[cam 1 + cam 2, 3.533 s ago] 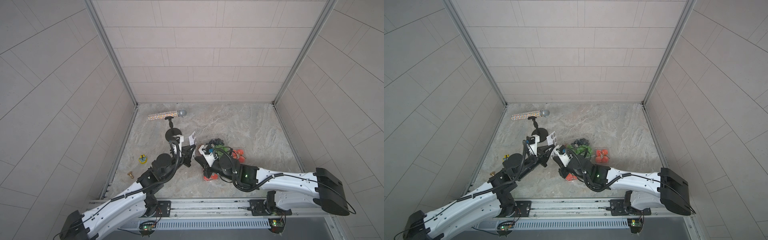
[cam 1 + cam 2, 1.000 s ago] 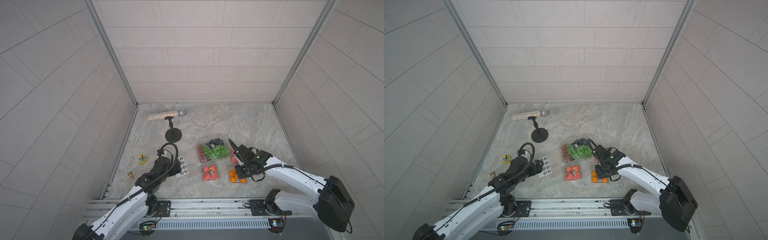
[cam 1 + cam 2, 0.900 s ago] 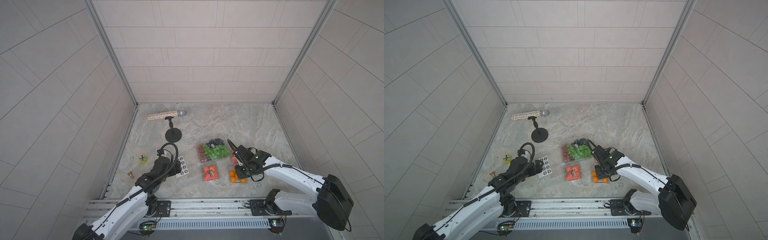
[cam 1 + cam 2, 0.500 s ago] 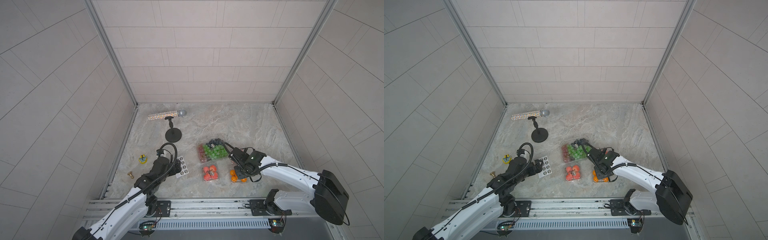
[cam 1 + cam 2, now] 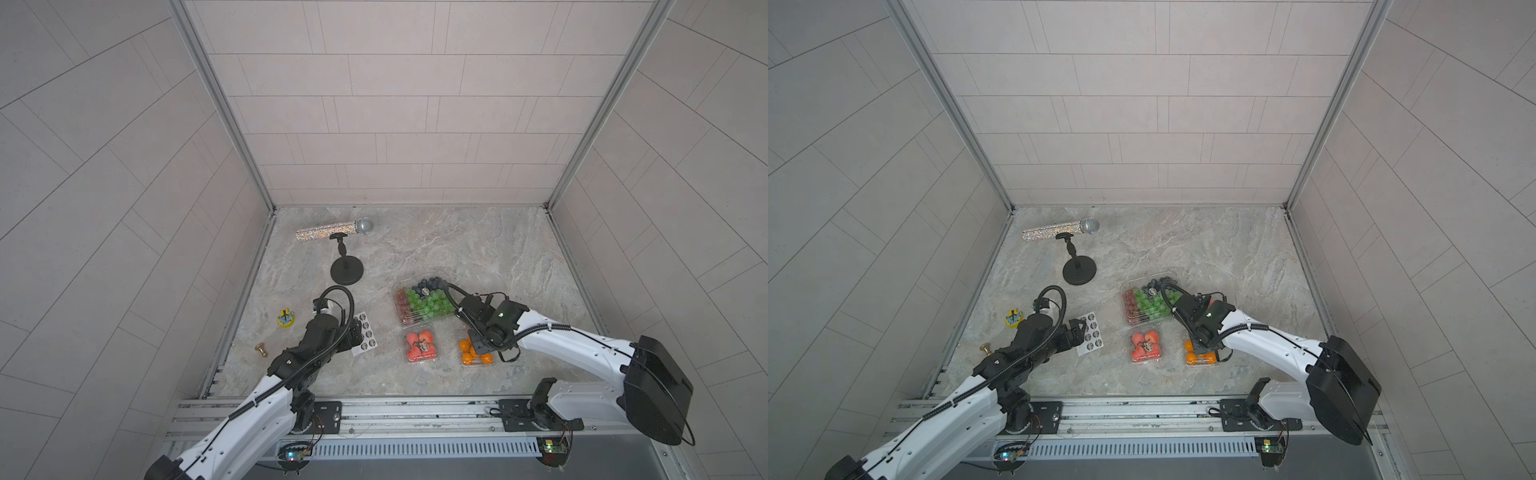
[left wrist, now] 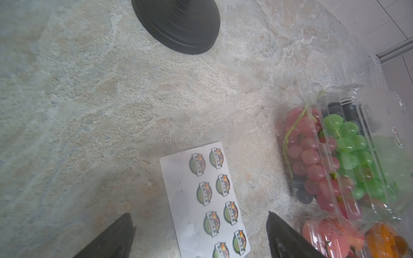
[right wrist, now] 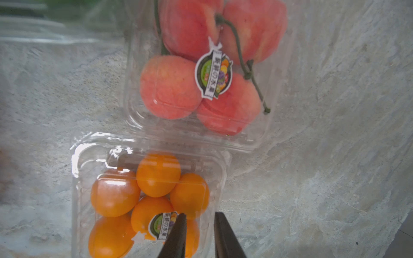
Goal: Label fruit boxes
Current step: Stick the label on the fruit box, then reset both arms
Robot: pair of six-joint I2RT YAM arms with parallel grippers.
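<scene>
R gripper (image 7: 199, 215): hovering low over orange box (image 7: 147, 185), jaws sitting narrowly apart, pinching nothing; one tip overlapping the edge of the sticker (image 7: 159, 225).
L gripper (image 6: 198, 214): hanging spread wide astride the sheet (image 6: 201, 196); can't tell if touching it.
Boxes: orange box lying on worktop (image 5: 478, 249), rim looking to be touching red box (image 7: 190, 73); 2nd red box (image 5: 420, 347) lying near, apart; grape box (image 5: 424, 305) sitting behind them.
Labels: both red boxes and orange box wearing one; grape box's showing only partly.
Risk 1: sticker clinging to the tip and peeling w/ any lift, since its edge may be gripping the tip more than the slick lid.
Risk 2: light orange box getting dragged or tipped if the tip is pressing sideways, shoving red box too.
Risk 3: L gripper closing low, creasing or sliding the sheet.
</scene>
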